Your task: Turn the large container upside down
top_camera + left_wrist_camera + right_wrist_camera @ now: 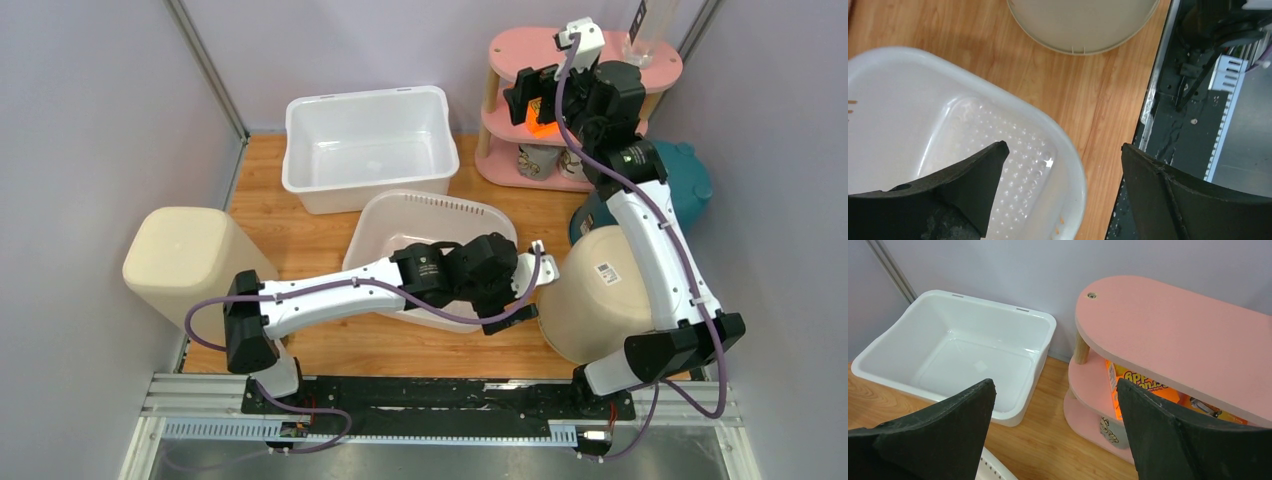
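Container [590,310] rests bottom-up just beside the spread left pincer [522,290].

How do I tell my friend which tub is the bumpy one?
Find the big white rectangular plastic tub at the back. Right in front of it, under the left arm, sits a rounded, translucent plastic basin. Only it has little bumps across its bottom.

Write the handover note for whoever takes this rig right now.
Left gripper: open, empty, above the near rim of the basin, beside the large beige container.
Right gripper: open, empty, raised by the pink shelf.
Large beige container: on the table, right side, apparently rim down, labelled base up.
Done: flip looks complete.
Left: retract the arms and check it sits flat.
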You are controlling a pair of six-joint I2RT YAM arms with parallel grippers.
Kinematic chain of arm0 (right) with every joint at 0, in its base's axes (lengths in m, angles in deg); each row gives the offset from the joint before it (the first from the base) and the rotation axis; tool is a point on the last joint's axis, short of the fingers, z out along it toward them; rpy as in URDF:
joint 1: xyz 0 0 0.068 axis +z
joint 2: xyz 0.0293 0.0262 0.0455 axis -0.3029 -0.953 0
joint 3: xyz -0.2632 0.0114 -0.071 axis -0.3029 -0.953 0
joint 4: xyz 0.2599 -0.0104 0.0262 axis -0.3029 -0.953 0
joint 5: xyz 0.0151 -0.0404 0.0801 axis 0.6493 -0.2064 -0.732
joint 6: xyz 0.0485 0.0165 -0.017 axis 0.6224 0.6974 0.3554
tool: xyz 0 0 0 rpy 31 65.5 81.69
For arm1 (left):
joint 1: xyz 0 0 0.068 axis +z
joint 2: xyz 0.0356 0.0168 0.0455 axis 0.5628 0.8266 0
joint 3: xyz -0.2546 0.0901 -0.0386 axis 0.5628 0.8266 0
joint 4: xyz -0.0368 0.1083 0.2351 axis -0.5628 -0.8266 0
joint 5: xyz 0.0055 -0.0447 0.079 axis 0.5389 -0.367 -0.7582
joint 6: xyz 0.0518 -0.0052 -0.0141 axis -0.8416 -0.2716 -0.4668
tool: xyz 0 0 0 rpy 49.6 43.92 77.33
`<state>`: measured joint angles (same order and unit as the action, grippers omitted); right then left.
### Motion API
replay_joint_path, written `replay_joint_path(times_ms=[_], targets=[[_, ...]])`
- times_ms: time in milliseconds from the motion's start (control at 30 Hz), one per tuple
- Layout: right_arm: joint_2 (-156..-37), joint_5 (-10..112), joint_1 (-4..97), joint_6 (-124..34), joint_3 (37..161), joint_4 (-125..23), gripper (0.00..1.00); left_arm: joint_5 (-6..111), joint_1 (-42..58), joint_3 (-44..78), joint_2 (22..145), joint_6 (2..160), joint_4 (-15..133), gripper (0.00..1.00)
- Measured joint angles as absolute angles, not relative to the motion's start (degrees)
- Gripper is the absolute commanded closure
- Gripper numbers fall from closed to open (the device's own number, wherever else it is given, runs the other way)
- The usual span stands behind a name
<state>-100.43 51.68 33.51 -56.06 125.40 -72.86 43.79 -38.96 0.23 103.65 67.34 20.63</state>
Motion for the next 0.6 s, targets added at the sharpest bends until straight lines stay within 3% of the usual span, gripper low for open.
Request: replay_joint_path(times_ms=[167, 367, 600], targets=[[-98.76, 52.25, 33.51, -56.15, 125.40, -72.73, 0.02, 44.03, -36.25, -6.24, 102.19, 66.55, 17.57, 0.01], [-96.82, 56.20, 33.51, -56.28, 125.40, -72.73, 0.01, 45.13, -28.66, -13.01, 101.66, 72.15, 16.93, 0.08], [-94.00, 62.96, 33.51, -57.00, 124.52, -72.67, 0.00, 42.04, -28.51, -19.44, 113.99, 79.34, 18.11, 0.07]])
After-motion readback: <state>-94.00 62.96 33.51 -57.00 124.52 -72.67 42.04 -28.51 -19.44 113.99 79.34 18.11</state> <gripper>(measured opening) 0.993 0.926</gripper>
